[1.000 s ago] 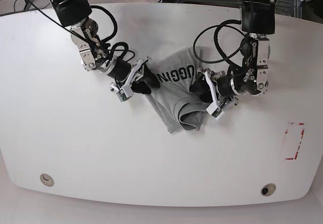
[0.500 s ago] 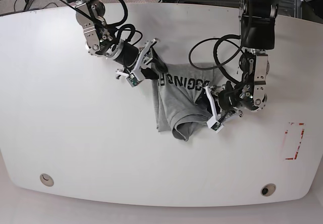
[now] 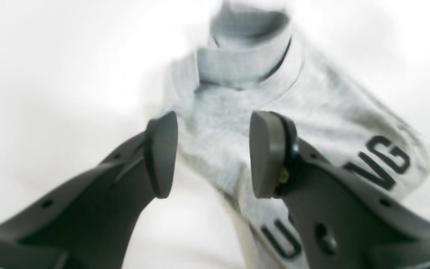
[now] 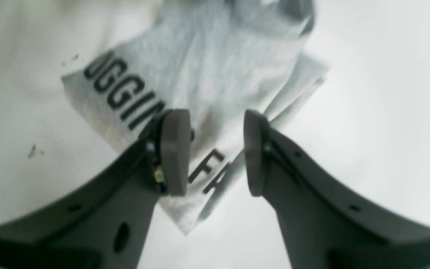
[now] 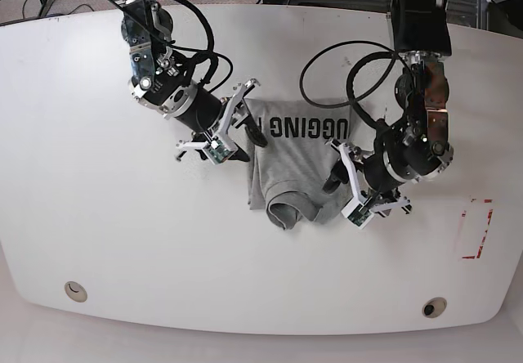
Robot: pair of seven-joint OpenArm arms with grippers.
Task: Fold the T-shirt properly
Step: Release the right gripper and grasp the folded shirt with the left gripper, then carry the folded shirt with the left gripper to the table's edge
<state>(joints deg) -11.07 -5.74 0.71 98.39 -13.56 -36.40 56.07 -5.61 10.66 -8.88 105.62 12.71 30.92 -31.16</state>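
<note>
The grey T-shirt (image 5: 296, 160) lies in a folded bundle at the middle of the white table (image 5: 122, 216). Its dark lettering (image 5: 301, 127) runs along the far edge, and a rolled lump sits at its near edge. My right gripper (image 5: 249, 132) hovers at the shirt's far left corner. In the right wrist view it (image 4: 215, 151) stands open over the lettered cloth (image 4: 215, 67). My left gripper (image 5: 335, 177) is at the shirt's near right edge. Seen from the left wrist, it (image 3: 215, 157) is open above the cloth (image 3: 312, 112), pinching nothing.
A red-outlined rectangle (image 5: 476, 229) is marked on the table at the right. Two round holes (image 5: 75, 290) (image 5: 434, 306) sit near the front edge. Cables and stands crowd the floor beyond the far edge.
The shirt bundle has turned from a slant to lie square, lettering now level. My right arm mostly rose; my left arm moved toward the front. Both jaw gaps stayed the same.
</note>
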